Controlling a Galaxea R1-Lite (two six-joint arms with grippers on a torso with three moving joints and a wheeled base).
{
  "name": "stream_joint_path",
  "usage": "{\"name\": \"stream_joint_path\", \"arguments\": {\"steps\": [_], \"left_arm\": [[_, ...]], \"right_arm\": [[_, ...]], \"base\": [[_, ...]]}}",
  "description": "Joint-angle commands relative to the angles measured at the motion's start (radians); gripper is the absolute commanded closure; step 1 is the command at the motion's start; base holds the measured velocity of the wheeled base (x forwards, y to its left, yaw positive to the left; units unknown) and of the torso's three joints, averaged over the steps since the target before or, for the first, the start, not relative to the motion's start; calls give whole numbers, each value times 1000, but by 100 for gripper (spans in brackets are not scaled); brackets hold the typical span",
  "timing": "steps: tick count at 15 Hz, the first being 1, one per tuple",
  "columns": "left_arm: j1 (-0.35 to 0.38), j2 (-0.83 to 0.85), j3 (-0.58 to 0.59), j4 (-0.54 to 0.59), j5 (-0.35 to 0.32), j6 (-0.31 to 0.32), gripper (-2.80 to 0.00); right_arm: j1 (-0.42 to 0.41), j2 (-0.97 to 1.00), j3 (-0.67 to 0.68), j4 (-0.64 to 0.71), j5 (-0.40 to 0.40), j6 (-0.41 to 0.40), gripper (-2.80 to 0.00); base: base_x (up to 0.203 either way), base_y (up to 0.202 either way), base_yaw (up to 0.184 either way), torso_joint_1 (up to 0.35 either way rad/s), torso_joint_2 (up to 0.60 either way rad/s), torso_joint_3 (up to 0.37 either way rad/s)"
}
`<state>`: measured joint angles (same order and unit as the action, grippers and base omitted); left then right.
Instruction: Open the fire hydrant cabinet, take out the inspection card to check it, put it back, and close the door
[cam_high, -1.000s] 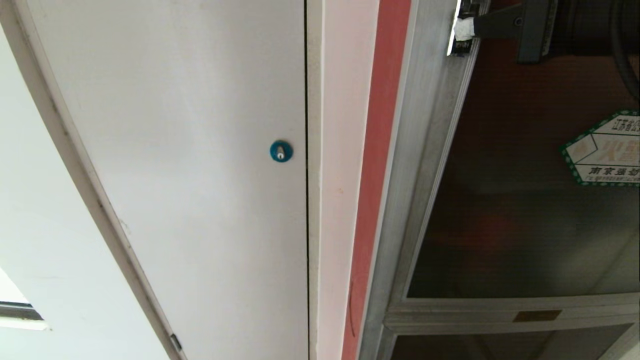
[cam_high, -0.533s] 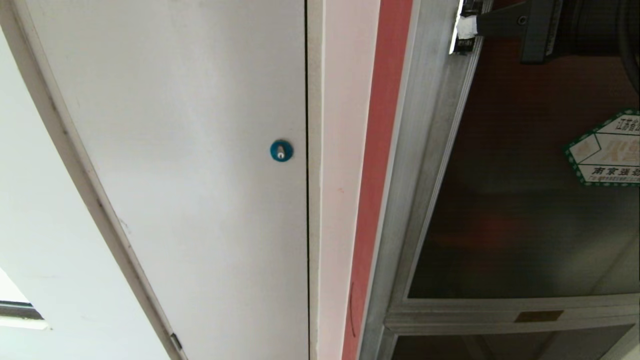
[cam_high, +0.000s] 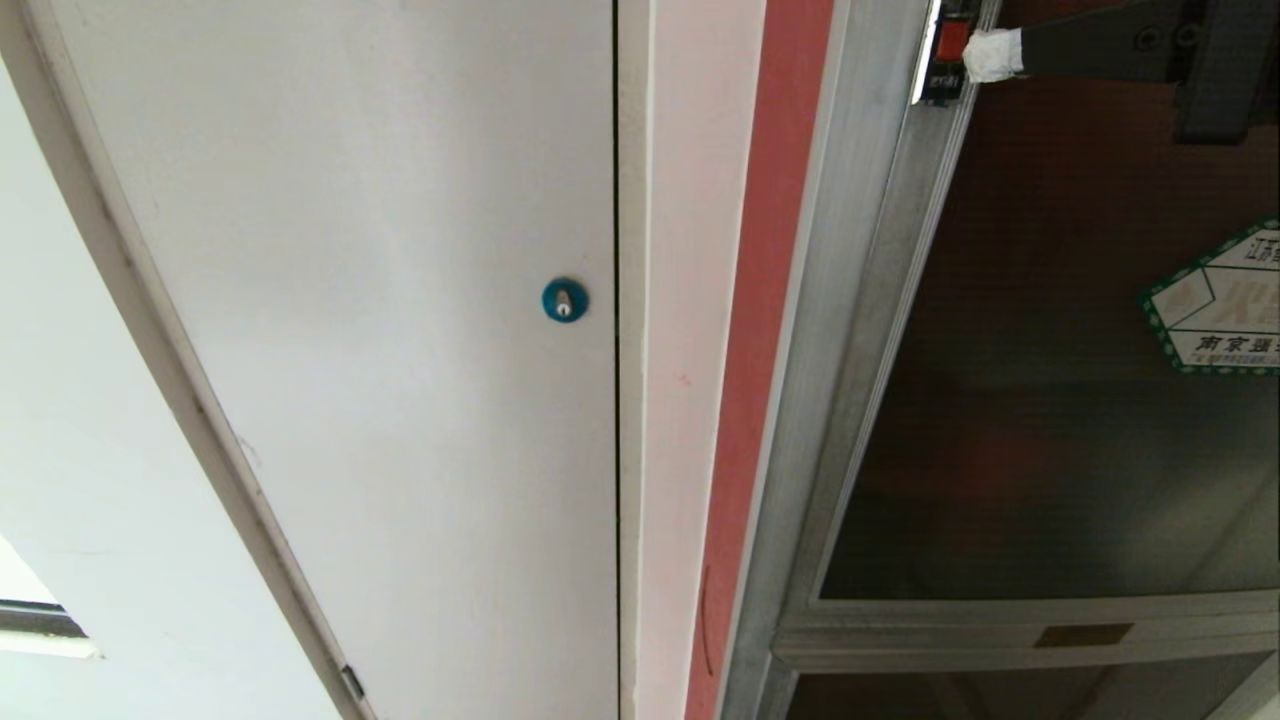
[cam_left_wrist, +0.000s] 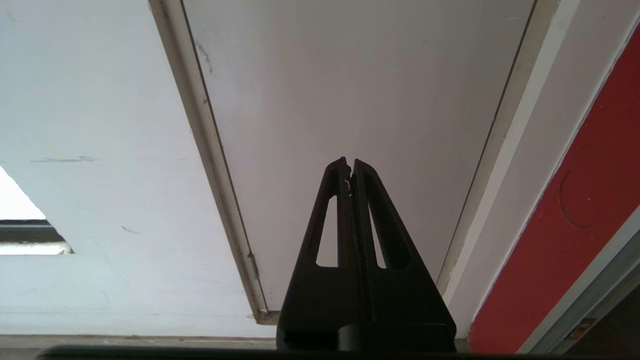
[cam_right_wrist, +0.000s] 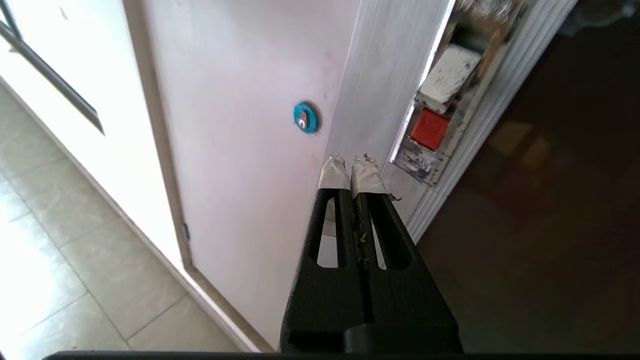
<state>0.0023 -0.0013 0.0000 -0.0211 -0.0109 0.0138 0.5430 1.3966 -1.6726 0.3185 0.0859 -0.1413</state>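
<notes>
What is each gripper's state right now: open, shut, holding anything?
Left gripper: shut, empty, facing the white door.
Right gripper: shut, empty, beside the red latch.

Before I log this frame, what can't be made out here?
- Inspection card: in no view, and the door's tinted glass hides the interior.
- Green-bordered sticker: cut by the head view's edge.
- Right gripper near the red latch: contact unclear.
- Left gripper: seen only in its wrist view.
</notes>
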Motion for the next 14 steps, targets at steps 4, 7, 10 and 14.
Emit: {"name": "stream_joint_path", "arguments": {"steps": [4,7,10,14], "left_arm": [[1,0,8,0,0,0,0],[1,0,8,0,0,0,0],[1,0,6,0,0,0,0],[1,0,8,0,0,0,0]], "right_arm": [[17,-32,-76,7,3,-1,0],[18,-2,-141,13,-9,-3,0],[18,19,-167,37,-51,-14,0],[17,38,-167,40,-54,-14,0]], "base": [[0,0,0,0,0,0],[0,0,0,0,0,0],[0,0,0,0,0,0],[0,0,0,0,0,0]]}}
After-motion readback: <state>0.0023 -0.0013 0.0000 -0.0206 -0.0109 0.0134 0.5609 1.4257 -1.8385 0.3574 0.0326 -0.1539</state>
